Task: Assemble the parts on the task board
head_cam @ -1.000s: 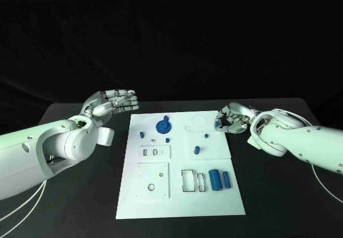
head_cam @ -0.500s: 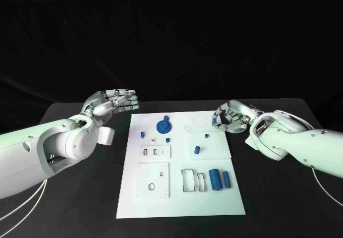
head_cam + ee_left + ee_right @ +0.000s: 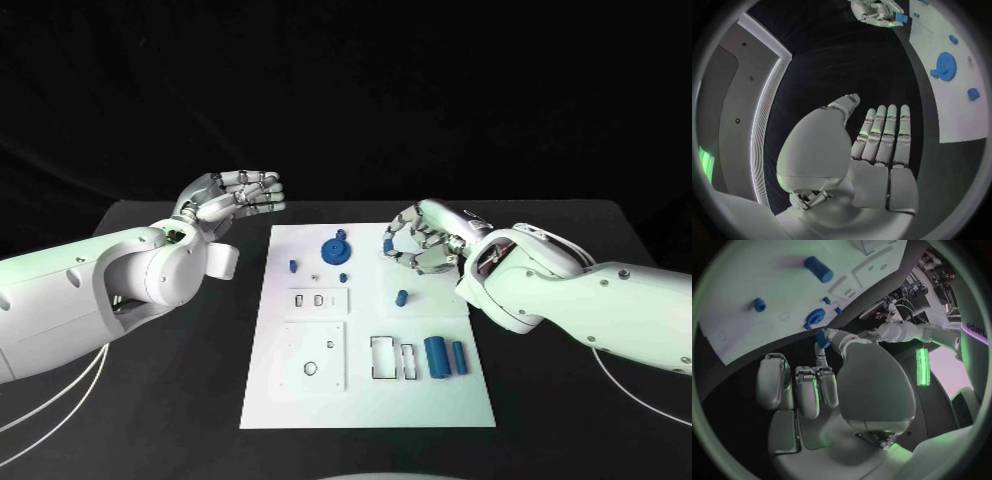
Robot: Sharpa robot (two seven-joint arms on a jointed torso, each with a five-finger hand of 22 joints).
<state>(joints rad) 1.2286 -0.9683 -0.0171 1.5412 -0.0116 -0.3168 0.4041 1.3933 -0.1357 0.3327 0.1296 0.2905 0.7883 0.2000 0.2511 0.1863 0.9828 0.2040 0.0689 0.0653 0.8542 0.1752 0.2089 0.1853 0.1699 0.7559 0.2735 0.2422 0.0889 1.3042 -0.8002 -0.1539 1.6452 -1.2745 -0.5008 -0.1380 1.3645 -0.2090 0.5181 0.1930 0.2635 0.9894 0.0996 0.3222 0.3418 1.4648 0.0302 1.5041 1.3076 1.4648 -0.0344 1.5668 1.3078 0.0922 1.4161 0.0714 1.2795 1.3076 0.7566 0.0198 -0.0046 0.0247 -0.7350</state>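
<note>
holding a small blue piece [image 3: 389,243] between thumb and fingertip, our right hand [image 3: 421,241] hangs over the far right part of the white board [image 3: 361,400]; our right wrist view shows that same piece [image 3: 821,337] pinched at the fingertips, above the board's surface.

we place everything else from the blue wheel [image 3: 336,250], which lies on the far middle of the board. just beside the wheel, toward our left arm, sits a small blue peg [image 3: 293,266], and a tiny blue bit [image 3: 345,275] lies just on the near side of the wheel. nearer to us and toward our right arm from the wheel stands a short blue stub [image 3: 401,296]. well nearer still, in the board's near right part, a thick blue cylinder [image 3: 434,358] and a thinner blue bar [image 3: 459,356] lie side by side, just beside an open rectangular slot [image 3: 378,360].

our left hand [image 3: 231,197] is raised off the board, well apart from the wheel on the far left side over the black table [image 3: 144,400]. its fingers [image 3: 886,131] lie straight and close together, with nothing in them.
</note>
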